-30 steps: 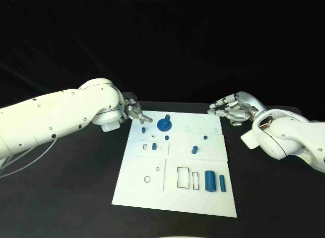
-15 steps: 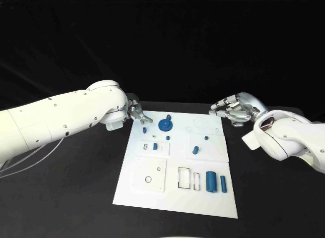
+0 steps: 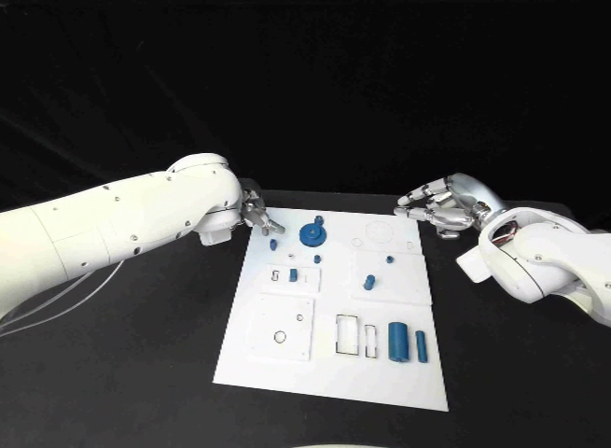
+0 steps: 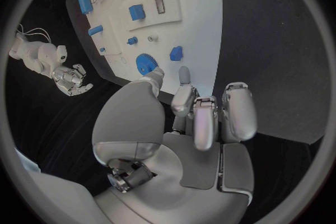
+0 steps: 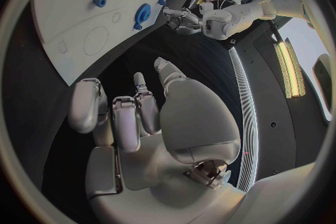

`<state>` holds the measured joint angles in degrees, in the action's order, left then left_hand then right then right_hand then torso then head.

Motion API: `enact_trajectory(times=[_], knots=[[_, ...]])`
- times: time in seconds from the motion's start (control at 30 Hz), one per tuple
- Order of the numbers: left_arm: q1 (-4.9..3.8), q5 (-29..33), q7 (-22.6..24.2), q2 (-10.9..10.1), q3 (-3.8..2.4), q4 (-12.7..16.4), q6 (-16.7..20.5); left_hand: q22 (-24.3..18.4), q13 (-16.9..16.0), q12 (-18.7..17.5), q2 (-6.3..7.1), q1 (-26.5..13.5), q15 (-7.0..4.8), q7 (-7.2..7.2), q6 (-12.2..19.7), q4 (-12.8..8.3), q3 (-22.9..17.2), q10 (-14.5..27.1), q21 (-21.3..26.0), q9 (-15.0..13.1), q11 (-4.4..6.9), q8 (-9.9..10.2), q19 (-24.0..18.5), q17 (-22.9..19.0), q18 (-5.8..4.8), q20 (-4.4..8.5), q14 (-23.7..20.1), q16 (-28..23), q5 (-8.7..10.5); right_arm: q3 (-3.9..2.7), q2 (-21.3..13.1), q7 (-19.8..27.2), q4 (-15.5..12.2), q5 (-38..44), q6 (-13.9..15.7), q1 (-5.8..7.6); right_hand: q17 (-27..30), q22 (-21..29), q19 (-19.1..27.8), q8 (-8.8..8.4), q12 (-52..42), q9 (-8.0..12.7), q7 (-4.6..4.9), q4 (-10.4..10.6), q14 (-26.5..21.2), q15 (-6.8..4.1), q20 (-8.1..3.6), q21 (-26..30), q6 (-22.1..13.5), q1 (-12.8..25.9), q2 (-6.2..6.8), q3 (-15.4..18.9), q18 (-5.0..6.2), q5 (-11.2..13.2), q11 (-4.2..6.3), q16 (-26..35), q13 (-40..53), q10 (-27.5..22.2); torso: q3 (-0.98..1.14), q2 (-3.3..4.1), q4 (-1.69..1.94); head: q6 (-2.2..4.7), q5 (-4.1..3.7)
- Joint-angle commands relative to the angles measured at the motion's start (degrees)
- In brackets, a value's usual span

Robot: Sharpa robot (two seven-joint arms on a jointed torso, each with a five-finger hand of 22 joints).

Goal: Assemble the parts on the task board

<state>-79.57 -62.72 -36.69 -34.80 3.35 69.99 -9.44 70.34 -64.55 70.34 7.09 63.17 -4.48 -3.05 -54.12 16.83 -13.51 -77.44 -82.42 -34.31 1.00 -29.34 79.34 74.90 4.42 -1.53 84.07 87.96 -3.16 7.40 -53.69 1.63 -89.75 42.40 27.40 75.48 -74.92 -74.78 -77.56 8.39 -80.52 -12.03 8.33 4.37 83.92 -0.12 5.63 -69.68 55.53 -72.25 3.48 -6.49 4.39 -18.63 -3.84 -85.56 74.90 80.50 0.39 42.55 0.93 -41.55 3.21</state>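
Observation:
The white task board [image 3: 285,373] lies in the middle of the black table. A blue gear [image 3: 312,233] stands near its far edge, with a small blue peg [image 3: 271,245] left of it. Two short blue pieces [image 3: 293,275] [image 3: 368,280] sit mid-board, and two blue cylinders [image 3: 398,341] [image 3: 423,347] lie near the front right. My left hand [image 3: 256,213] hovers at the board's far left corner, fingers apart, holding nothing; the left wrist view shows it [image 4: 199,117] just short of the gear [image 4: 145,61] and peg [image 4: 176,53]. My right hand [image 3: 439,207] hangs off the far right corner, loosely curled and empty.
Black table surrounds the board on all sides. My bulky white left forearm [image 3: 117,233] crosses the table's left side, and the right forearm [image 3: 548,261] crosses its right. Empty outlined slots [image 3: 348,334] and a raised plate [image 3: 281,327] occupy the board's front half.
My left arm has swung its elbow further in over the table, while the hand stays near the board's far left corner. The right hand has hardly moved.

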Motion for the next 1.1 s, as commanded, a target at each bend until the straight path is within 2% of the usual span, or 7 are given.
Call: enact_trajectory(times=[0.03, 0.17, 0.53, 1.1], knots=[[0.17, -0.28, 0.45, 0.27, 0.03, -0.34, -2.3, -0.03, 0.02, -0.1, 0.21, 0.15, 0.27, -0.25, 0.04, -0.01, 0.36, 0.32, 0.37, 0.12, -0.16, 0.21, -0.23, 11.71, -0.28, -0.08, 4.93, -0.36, -0.11, -0.01, 0.02, 0.3, -0.07, 0.16, -0.4, -0.02, -7.43, 0.02, 0.31, 0.08, 0.15, 0.09, 0.11, -0.04, 4.09, -0.37, 0.05, 0.15, -0.35, 0.32, -0.29, 0.31, 0.74, -0.39, 0.15, 0.32, 4.01, -0.33, 0.02, -0.03, 0.0, 0.02, 0.0], [0.44, 0.81, 0.31, 0.35, 0.05, -0.63, -3.8, 0.05, -0.09, 0.0, 0.03, 0.14, 0.29, -0.23, -0.12, -0.03, 0.37, 0.27, 0.34, 0.2, -0.16, 0.21, -0.19, 11.69, -0.3, -0.11, 4.93, -0.37, -0.13, -0.01, 0.07, 0.37, -0.11, 0.16, -0.44, -0.03, -7.43, 0.02, 0.31, 0.08, 0.15, 0.09, 0.11, -0.04, 4.09, -0.37, 0.05, 0.15, -0.35, 0.32, -0.29, 0.31, 0.74, -0.39, 0.15, 0.32, 4.01, -0.33, -0.05, 0.04, -0.05, 0.05, -0.03], [1.2, 1.39, 0.23, 0.75, 0.06, -1.46, -4.62, 0.02, -0.08, 0.01, -0.18, 0.28, 0.3, -0.2, -0.29, -0.09, 0.33, 0.28, 0.36, 0.3, -0.15, 0.22, -0.21, 11.7, -0.29, -0.15, 4.93, -0.37, -0.14, -0.01, 0.02, 0.37, -0.2, 0.16, -0.45, -0.03, -7.46, -0.02, 0.25, 0.15, 0.1, 0.1, 0.09, -0.03, 4.11, -0.38, 0.04, 0.12, -0.39, 0.27, -0.37, 0.34, 0.72, -0.44, 0.17, 0.31, 4.05, -0.26, 0.02, -0.04, 0.0, -0.16, 0.0], [1.34, 2.13, 0.34, 0.89, 0.05, -1.52, -3.15, 0.17, -0.17, 0.21, -1.38, 1.26, 0.28, -0.14, -0.8, -0.21, -0.08, 0.17, 0.33, 0.82, -0.09, 0.37, -0.14, 11.73, -0.3, -0.24, 4.94, -0.35, -0.13, -0.02, 0.03, 0.33, -0.17, 0.16, -0.46, -0.03, -7.46, -0.02, 0.25, 0.15, 0.1, 0.1, 0.09, -0.03, 4.11, -0.38, 0.04, 0.12, -0.39, 0.27, -0.37, 0.34, 0.72, -0.44, 0.17, 0.31, 4.05, -0.26, 0.0, -0.01, -0.01, -0.35, -0.11]])
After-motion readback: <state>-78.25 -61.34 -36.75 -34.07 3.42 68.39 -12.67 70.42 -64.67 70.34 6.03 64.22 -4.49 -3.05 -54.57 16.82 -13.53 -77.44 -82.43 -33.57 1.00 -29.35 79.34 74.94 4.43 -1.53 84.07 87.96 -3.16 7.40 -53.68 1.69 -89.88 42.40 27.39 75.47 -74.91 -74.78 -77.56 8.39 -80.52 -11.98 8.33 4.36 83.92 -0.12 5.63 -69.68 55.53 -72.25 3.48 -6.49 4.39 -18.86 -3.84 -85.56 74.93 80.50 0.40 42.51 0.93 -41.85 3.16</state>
